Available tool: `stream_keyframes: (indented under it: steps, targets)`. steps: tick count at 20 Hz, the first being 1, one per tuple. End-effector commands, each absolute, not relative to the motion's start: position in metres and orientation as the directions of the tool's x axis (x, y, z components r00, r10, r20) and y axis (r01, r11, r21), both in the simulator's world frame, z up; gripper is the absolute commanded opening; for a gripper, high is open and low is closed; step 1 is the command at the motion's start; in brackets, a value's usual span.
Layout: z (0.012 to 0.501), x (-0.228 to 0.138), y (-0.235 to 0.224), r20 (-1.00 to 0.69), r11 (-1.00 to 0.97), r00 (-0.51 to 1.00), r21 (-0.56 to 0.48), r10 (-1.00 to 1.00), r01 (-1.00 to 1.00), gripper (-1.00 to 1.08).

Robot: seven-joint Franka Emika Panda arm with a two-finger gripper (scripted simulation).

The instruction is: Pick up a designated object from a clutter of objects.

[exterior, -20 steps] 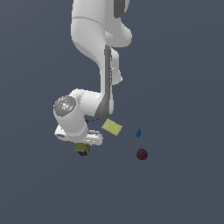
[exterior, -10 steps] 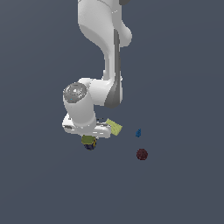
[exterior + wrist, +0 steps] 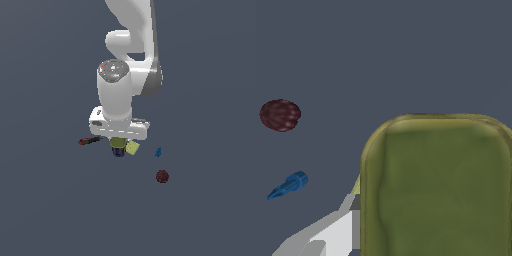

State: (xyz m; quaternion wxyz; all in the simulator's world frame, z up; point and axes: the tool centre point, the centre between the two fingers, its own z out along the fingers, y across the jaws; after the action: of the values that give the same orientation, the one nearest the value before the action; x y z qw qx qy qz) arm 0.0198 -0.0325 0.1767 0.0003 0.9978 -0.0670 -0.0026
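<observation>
The designated object, an olive-green block with dark navy sides (image 3: pixel 118 147), sits between the fingers under my white hand. My gripper (image 3: pixel 118 149) is shut on it. In the wrist view its olive face (image 3: pixel 436 190) fills much of the picture, with one grey-white finger (image 3: pixel 331 235) beside it. The rest of the clutter lies around it: a red-handled black screwdriver (image 3: pixel 90 141), a flat yellow-green rectangle (image 3: pixel 133 148) right beside the block, a tiny blue piece (image 3: pixel 158 151) and a dark red ball (image 3: pixel 162 176).
The floor is a plain dark grey-blue surface (image 3: pixel 50 210). In the wrist view the red ball (image 3: pixel 280 115) and the blue piece (image 3: pixel 288 185) lie apart from the block. A sliver of the yellow-green rectangle (image 3: pixel 356 186) shows at the block's edge.
My hand has turned and moved towards the exterior view's right and upward, and the olive-green block has moved with it. The ball and the blue piece have stayed put.
</observation>
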Motion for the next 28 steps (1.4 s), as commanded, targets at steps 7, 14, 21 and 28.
stream_keyframes:
  steps: [7,14,21,28]
  targets:
    - [0.254,-0.011,0.040,0.000,-0.991,0.991,0.004,-0.134,-0.134,-1.00]
    - [0.317,-0.036,0.100,0.001,-0.991,0.991,0.005,-0.134,-0.134,-1.00]
    - [0.374,-0.057,0.155,0.001,-0.991,0.991,0.004,-0.133,-0.133,-1.00]
    - [0.411,-0.068,0.191,0.000,-0.991,0.991,0.001,-0.133,-0.133,-1.00]
